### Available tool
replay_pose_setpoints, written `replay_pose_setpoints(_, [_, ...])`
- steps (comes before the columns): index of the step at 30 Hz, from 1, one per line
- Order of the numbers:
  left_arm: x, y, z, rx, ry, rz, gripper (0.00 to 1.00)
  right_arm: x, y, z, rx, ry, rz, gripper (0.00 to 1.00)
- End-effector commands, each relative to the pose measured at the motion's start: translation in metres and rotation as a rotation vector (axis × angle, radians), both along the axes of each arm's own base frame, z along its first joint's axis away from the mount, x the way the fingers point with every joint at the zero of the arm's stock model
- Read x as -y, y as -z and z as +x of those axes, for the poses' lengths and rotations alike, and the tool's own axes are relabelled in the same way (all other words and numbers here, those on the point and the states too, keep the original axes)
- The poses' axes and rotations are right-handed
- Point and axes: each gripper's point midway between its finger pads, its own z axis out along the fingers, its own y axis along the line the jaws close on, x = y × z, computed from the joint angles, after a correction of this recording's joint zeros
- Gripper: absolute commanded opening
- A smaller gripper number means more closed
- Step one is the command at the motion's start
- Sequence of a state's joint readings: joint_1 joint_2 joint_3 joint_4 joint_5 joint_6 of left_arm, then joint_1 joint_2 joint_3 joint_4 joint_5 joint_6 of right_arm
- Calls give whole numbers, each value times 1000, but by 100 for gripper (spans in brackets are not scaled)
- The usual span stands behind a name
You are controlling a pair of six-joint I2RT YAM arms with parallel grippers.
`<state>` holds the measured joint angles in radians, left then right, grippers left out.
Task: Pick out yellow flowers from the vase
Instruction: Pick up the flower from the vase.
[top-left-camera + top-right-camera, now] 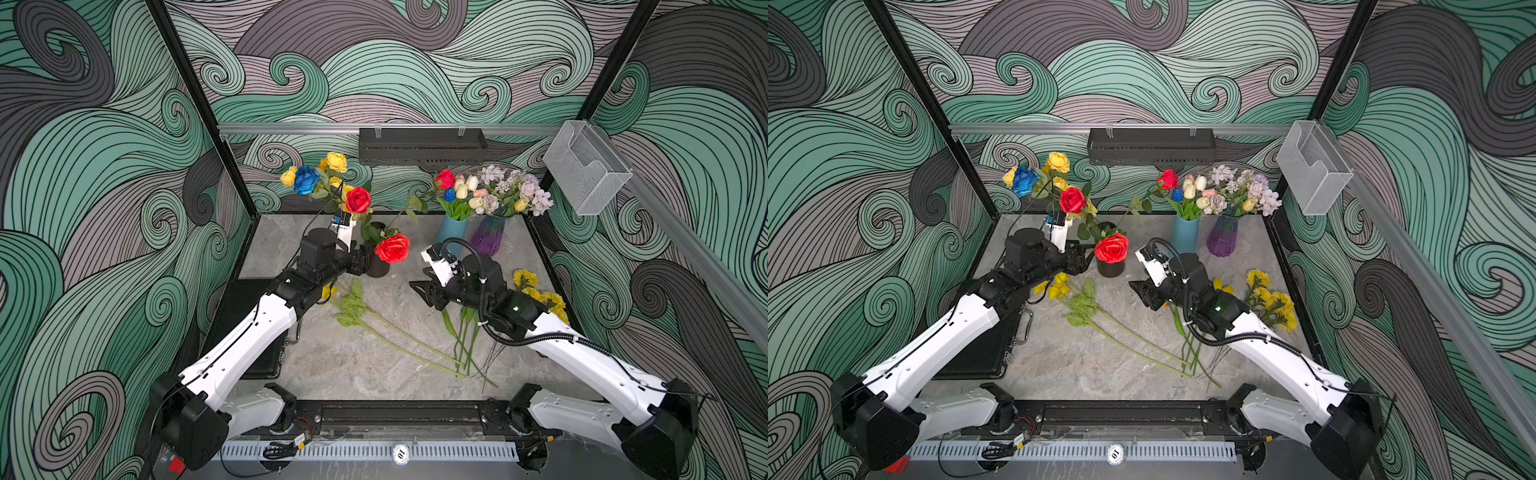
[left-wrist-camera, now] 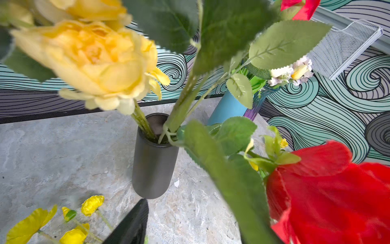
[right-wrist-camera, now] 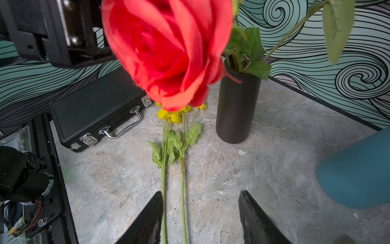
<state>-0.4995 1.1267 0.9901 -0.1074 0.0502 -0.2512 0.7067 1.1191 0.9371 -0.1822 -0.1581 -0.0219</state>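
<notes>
While yellow flowers stand blooms-up in the vase, right tool gapes; left tool unclear.

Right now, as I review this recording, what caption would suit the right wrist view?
Open right gripper above two yellow flowers lying on the table, red rose looming close, black vase behind.

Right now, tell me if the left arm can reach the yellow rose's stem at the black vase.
Probably yes. The left tool sits beside the vase, and the yellow rose's stem stands bare above its rim, though leafy stems crowd one side.
</notes>
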Motion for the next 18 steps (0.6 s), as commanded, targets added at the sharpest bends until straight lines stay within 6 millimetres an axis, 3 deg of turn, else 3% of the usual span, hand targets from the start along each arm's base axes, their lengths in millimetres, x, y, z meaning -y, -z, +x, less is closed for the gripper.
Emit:
replay_pose_setpoints(1, [-14, -21, -7, 128, -52, -67, 73, -2, 2, 2, -3, -8, 4, 57])
replay_pose_setpoints(6, [-45, -25, -19, 192, -180, -104, 76, -3, 4, 2, -5, -9, 1, 57])
replay_pose_setpoints(10, [-74, -11, -11, 128, -315, -140, 76, -4, 5, 2, -8, -15, 2, 57])
replay_pose_setpoints(18, [-78, 0, 11, 66, -313, -207, 71, -3, 5, 1, -10, -11, 4, 57])
